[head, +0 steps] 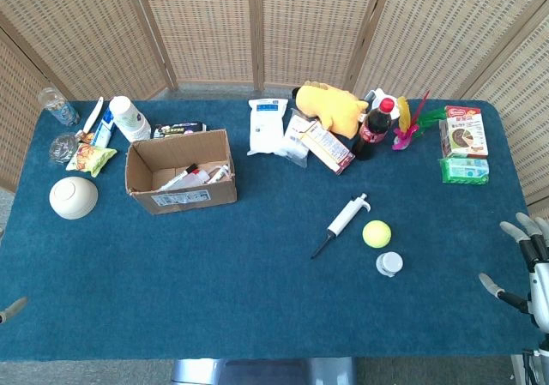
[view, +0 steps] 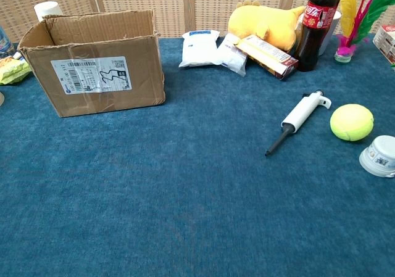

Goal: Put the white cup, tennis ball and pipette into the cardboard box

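Right hand [head: 527, 265] at table's [head: 214, 282] right edge, fingers spread, empty, left hand barely visible, state unclear.

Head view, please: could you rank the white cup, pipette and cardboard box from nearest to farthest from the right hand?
From the right hand, at the table's right edge:
1. White cup, just left of the hand.
2. Pipette, further left, mid-table.
3. Cardboard box, far left side.
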Motion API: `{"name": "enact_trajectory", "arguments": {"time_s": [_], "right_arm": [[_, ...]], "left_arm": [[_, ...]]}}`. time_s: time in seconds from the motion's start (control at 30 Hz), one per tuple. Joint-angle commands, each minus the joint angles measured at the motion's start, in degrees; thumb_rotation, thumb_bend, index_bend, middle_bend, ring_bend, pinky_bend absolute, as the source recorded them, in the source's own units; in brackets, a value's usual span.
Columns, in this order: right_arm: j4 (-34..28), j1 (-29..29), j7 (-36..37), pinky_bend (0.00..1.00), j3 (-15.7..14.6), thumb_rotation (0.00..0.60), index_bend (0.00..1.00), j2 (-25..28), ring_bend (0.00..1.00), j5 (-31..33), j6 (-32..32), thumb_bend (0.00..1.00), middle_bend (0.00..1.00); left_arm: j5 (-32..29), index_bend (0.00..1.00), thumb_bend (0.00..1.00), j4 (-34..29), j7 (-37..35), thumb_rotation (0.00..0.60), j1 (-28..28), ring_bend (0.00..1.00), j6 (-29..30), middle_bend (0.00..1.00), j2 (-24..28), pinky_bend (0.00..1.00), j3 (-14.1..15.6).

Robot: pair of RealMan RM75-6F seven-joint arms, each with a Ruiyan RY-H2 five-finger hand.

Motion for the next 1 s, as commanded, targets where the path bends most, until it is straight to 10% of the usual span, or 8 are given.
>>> {"name": "enact_trajectory", "arguments": {"time_s": [0.03,0.4,1.0], "right_arm": [[-0.14,-0.01,0.17,0.02,-0.09,0.6,0.19,0.07,0.0,-0.03,-0.12,0.05,0.04],[-0.62,-0.11,1.2,0.02,-0.12,0.6,0.19,0.47,0.0,0.38,-0.51,0.05,0.04],[-0.99,-0.19,5.55,0.02,-0.39,0.6,0.19,1.74,0.0,-0.56,-0.6,0.06,0.05]], "left_arm": [[0.02,0.04,0.05,0.05,-0.08,0.6,-0.09,0.0,-0.16,0.0,0.0,0.07,0.01],[-1.03,0.04,0.05,-0.59,-0.11,0.6,-2.35,0.0,-3.01,0.0,0.16,0.06,-1.16],[-19.08,0.02,0.03,-4.19,20.95,0.6,-29.43,0.0,-30.97,0.0,-7.66,0.03,-15.84]]}}
